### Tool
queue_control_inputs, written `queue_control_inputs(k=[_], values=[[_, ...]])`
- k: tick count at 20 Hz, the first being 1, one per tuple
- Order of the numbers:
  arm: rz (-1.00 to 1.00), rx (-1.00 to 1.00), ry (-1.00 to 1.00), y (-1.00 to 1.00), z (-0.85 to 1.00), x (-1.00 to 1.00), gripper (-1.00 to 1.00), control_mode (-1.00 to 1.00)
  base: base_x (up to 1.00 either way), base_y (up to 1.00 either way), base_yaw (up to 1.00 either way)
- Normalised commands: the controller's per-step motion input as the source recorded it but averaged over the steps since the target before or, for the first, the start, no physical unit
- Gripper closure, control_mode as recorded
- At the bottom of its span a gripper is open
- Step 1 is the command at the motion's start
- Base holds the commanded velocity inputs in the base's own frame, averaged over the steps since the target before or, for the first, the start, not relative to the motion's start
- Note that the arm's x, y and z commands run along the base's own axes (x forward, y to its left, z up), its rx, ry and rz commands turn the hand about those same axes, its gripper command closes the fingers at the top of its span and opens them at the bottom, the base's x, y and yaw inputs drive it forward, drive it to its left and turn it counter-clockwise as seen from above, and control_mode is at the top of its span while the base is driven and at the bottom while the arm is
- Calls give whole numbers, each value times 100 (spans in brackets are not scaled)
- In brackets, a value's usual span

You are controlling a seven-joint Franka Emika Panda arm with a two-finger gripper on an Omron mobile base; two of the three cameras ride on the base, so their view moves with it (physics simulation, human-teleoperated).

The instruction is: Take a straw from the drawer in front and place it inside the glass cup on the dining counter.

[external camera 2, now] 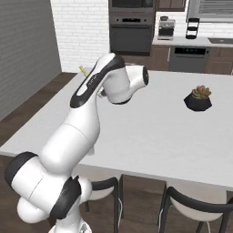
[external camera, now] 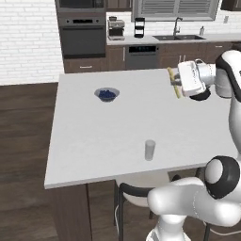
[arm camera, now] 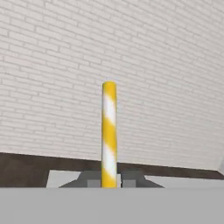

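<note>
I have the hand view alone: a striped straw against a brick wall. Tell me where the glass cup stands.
Observer: The glass cup stands upright on the dining counter, near its front edge.
Operator: Give me the gripper's place against it.
Observer: The gripper, shut on the straw, hangs above the counter's far right part, beyond the cup and to its right in the left base view.
Operator: Name what else is on that counter.
Observer: A grey bowl of blue things sits farther back, left of the cup.
</note>
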Motion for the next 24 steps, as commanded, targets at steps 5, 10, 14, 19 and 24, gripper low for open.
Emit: queue_control_inputs(k=[5, 10, 14, 19, 24], values=[[19, 8, -8, 5, -24, 28, 100, -100, 0, 0, 0], [18, 9, -2, 0, -45, 24, 100, -100, 0, 0, 0], [10, 13, 6, 0, -52, 8, 100, -100, 0, 0, 0], [1, 10, 13, 4, -48, 1, 100, -100, 0, 0, 0], [0, 11, 11, 28, -53, -3, 100, -100, 0, 0, 0]])
